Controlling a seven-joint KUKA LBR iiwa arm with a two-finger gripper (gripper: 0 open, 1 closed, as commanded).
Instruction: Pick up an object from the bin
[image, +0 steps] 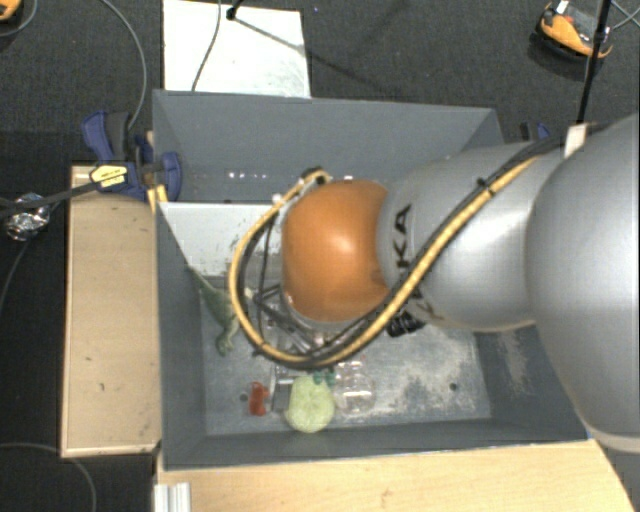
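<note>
My gripper (284, 338) hangs low over the front middle of the bin, mostly hidden under the arm's orange cover. Just below it, near the front wall, lies a pale green fuzzy lump (310, 408). A small red-brown piece (258, 400) sits to the lump's left. A clear plastic thing (352, 390) lies to its right. A green toy dinosaur (220, 312) rests along the bin's left side, left of the gripper.
The arm and its looping yellow cable cover the middle and right of the bin. The bin's front wall stands close in front of the pale green lump. Bare bin floor shows at the front right.
</note>
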